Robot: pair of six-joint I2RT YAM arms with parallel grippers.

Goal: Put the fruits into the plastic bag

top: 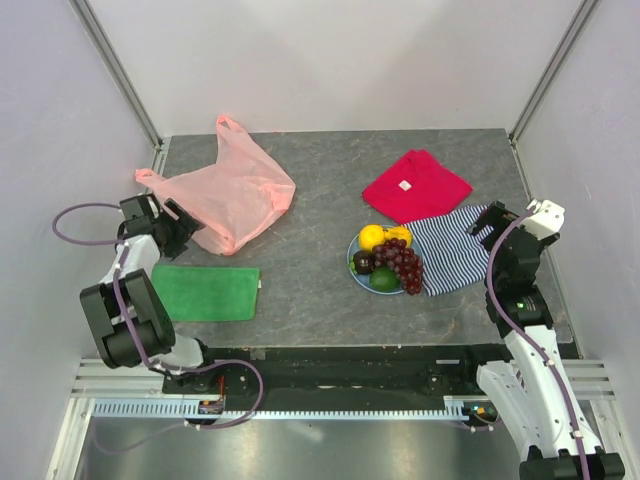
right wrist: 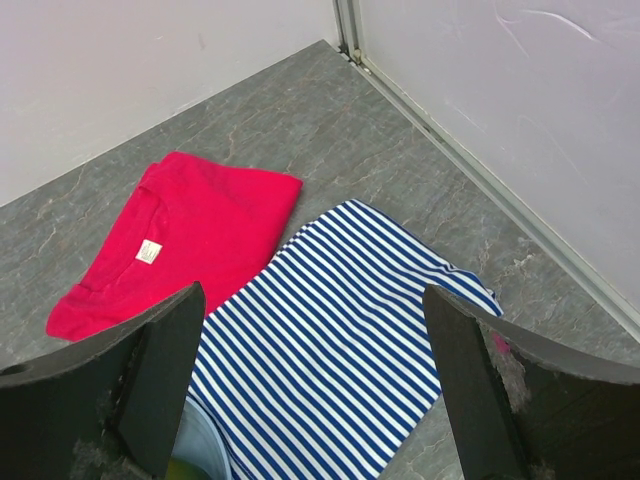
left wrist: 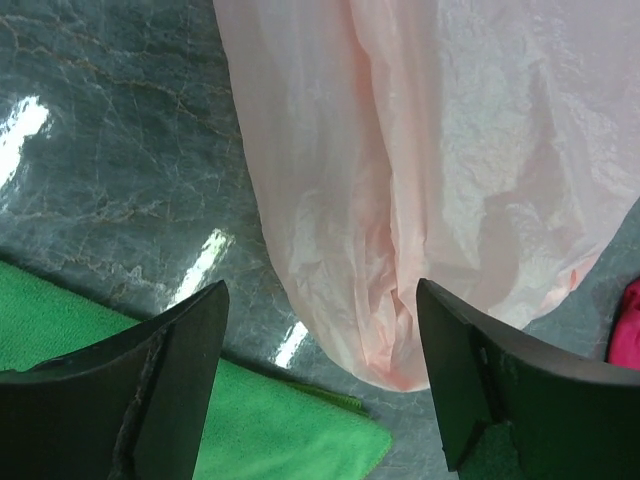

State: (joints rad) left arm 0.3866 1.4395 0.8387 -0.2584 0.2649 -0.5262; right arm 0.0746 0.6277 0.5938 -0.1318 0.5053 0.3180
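Left claw [left wrist: 320, 330] agape at plastic bag [top: 238, 198], fruits [top: 390, 262] on plate [top: 351, 263]

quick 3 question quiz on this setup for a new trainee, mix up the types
1. True or false: the fruits already lie inside the plastic bag.
2. Which cloth lies closest to the left gripper? A green cloth; B red cloth; C striped cloth.
3. Fill in: the right gripper is ____.
Key: 1 false, they sit on the plate; 2 A; 3 open.
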